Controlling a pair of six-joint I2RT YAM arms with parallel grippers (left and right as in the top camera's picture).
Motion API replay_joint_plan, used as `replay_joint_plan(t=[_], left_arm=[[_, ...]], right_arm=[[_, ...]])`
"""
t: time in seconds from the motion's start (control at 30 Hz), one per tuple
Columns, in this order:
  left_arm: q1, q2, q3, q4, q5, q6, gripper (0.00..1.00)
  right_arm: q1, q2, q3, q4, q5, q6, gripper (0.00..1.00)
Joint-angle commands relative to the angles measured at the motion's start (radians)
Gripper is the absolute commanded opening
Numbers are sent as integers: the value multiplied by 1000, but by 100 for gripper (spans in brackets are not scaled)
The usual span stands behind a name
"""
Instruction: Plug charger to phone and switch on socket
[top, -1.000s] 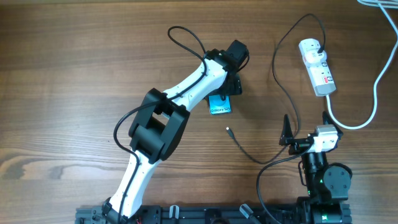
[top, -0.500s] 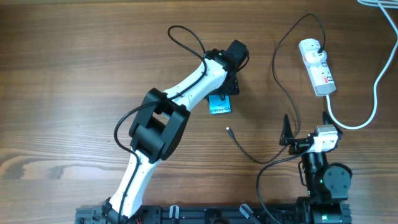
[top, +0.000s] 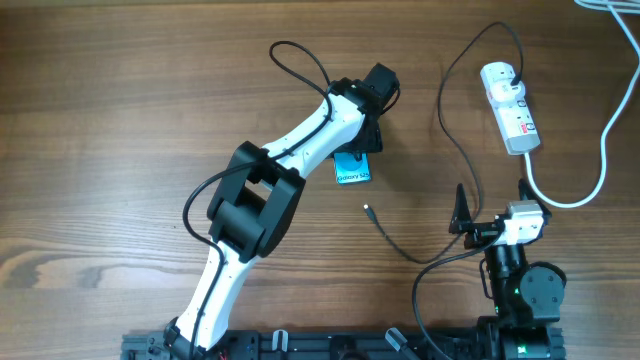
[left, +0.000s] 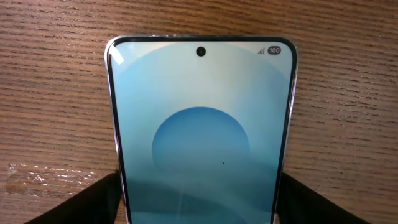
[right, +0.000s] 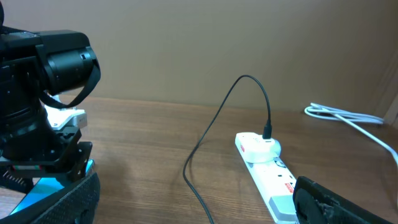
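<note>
Left gripper (left: 199, 190) is straddling the phone (left: 199, 118), fingers (left: 74, 205) right at its edges, can't tell if gripping. Right gripper (right: 199, 202) is hanging wide open, empty.

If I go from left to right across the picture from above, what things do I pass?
First the left arm's black elbow → phone → socket → thick white cord.
</note>
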Motion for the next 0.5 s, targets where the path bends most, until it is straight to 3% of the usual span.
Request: replay_joint_plan(t=[0.0, 0.47], left_arm=[[1, 61, -6, 4, 53, 5, 75], [2, 61, -6, 7, 53, 4, 74]], right_arm=[[-5, -2, -1, 3, -2, 12, 100], [-5, -2, -1, 3, -2, 12, 100]])
